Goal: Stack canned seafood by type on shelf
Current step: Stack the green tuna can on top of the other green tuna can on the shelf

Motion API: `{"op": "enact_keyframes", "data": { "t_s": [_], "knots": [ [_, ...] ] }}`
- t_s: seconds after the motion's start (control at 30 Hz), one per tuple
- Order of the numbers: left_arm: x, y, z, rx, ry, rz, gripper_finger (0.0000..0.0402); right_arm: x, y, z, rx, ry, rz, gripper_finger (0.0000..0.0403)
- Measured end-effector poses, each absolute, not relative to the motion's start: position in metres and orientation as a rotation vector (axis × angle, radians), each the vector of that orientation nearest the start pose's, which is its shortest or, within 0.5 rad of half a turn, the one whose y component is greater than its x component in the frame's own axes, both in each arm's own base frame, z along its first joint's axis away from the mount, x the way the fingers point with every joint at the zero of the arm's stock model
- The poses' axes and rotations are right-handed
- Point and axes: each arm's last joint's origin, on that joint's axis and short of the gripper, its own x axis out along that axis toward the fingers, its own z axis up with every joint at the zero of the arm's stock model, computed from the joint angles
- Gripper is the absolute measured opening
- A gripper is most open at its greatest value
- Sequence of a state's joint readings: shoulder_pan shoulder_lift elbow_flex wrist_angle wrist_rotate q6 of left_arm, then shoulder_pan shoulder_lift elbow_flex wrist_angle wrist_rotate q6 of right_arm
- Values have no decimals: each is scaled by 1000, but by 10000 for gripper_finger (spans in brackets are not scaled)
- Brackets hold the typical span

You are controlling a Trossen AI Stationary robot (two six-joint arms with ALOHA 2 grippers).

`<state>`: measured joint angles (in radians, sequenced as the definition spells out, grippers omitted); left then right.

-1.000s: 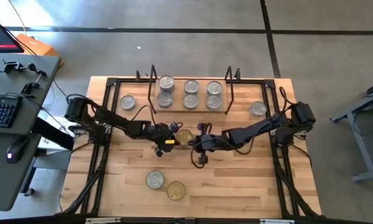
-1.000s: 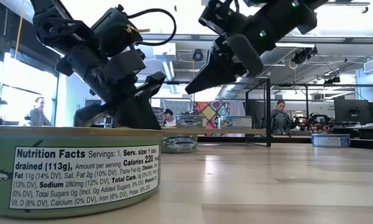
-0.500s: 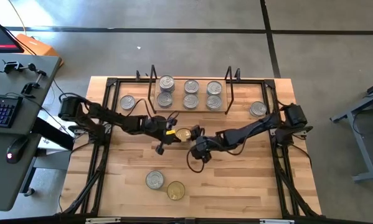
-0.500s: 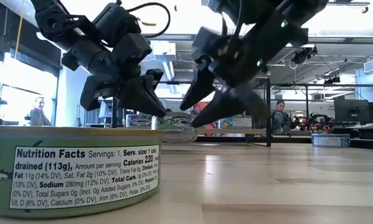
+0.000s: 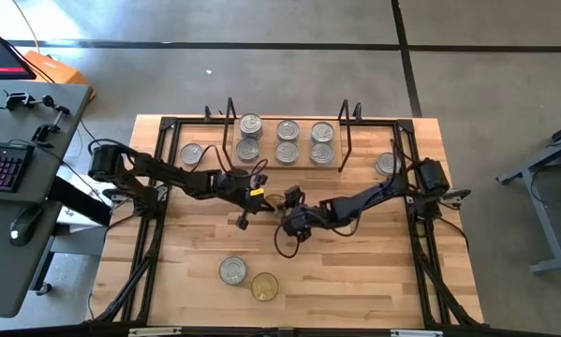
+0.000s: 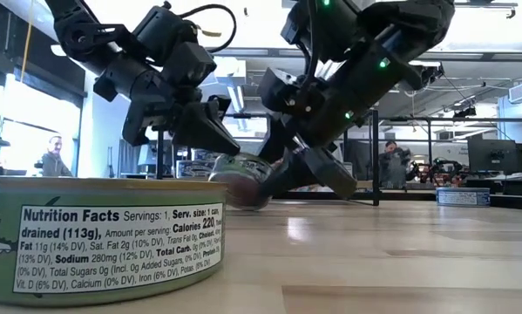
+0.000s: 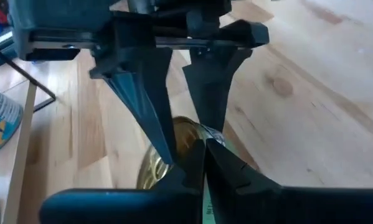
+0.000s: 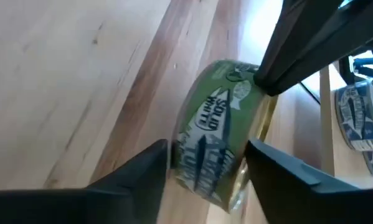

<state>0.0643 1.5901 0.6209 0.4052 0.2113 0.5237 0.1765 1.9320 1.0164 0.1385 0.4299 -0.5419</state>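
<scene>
A gold-lidded tin with a green label (image 8: 214,146) stands tipped up at mid-table, its lid (image 7: 177,140) facing the far left. My left gripper (image 7: 203,149) is shut, its tips at the tin's raised rim. My right gripper (image 8: 208,152) is open and comes from the right, with one finger on each side of the tin's wall. The shelf (image 5: 303,161) at the far edge carries several silver-lidded tins (image 5: 287,140). In the high view the two grippers hide most of the tipped tin. My left gripper's shut fingertips (image 8: 267,68) meet the tin's raised rim (image 8: 256,84) on the lid side, slanting down from the far left. I cannot tell whether they pinch the rim or only press on it. The tin is steeply tilted, its lower edge (image 6: 243,205) near the table. My right gripper has a finger (image 8: 142,171) close on either side of the green wall (image 8: 192,155), slanting down from the right. I cannot tell whether the fingers touch the tin.
Loose tins lie at far left (image 5: 193,153) and far right (image 5: 388,164). A silver one (image 5: 232,271) and a gold one (image 5: 265,285) sit near the front edge. Black wire frames (image 5: 230,131) stand at the shelf's ends. People show in the room behind.
My right gripper has opened and gone down toward the table, coming around the tin. My left gripper, still shut, has risen to the tin's rim. The tin, flat on the table before, now stands tipped up on its lower edge.
</scene>
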Motion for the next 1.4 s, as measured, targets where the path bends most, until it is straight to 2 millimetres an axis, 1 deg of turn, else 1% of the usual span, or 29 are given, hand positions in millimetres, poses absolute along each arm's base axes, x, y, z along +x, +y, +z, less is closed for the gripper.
{"op": "enact_keyframes", "data": {
  "t_s": [0.17,0.27,0.33,0.43,0.53,0.67,0.77,0.9,0.97,1.07,1.17,1.27,1.4],
  "knots": [
    [296,12,152,402,458,-315,1,374,53,127,-710,797,-61,139],
    [296,11,153,401,456,-319,1,374,53,127,-710,799,-73,113],
    [296,11,153,398,457,-313,1,373,52,127,-714,805,-86,113],
    [294,13,160,389,456,-260,1,373,54,128,-721,806,-91,113],
    [288,11,170,451,460,-254,9,372,55,127,-728,817,-109,115],
    [278,3,182,595,472,-290,55,367,54,133,-692,835,-131,119],
    [275,-3,182,659,506,-277,105,363,49,146,-653,829,-157,119],
    [279,-9,180,715,494,-233,176,362,40,166,-580,775,-143,119],
    [283,-11,179,735,485,-182,207,362,36,169,-543,767,-119,119],
    [288,-11,178,757,458,-116,241,362,33,170,-503,761,-108,119],
    [291,-11,175,762,452,-96,258,362,30,170,-496,764,-111,119],
    [293,-10,169,763,471,-94,261,362,30,170,-496,762,-112,119],
    [295,-6,161,778,538,32,258,363,30,170,-496,759,-112,119]
  ]
}}
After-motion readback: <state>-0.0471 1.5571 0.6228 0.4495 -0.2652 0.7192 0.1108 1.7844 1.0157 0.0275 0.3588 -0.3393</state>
